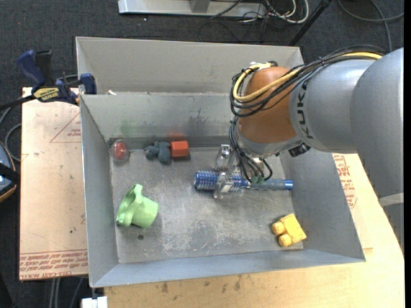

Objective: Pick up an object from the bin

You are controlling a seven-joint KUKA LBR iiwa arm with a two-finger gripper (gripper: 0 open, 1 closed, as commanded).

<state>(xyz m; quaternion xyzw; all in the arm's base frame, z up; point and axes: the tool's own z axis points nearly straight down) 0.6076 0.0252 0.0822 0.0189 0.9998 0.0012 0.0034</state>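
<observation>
Claw (224,171): over the blue brush (207,181), middle of the bin (205,233); clenched or released, cannot tell.
Near right: yellow block (288,230).

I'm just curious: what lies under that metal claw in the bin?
A blue brush lies under the gripper, bristles to the left, handle to the right. Its middle is covered by the gripper.

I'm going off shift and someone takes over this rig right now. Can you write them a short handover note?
Gripper: low in the middle of the bin, right over the blue brush; grip state unclear.
Other things: green cup front left, yellow block front right; red ball, grey lump and orange block along the back wall.
Done: gripper at the brush.
Left: confirm the grasp, lift it out.
</observation>
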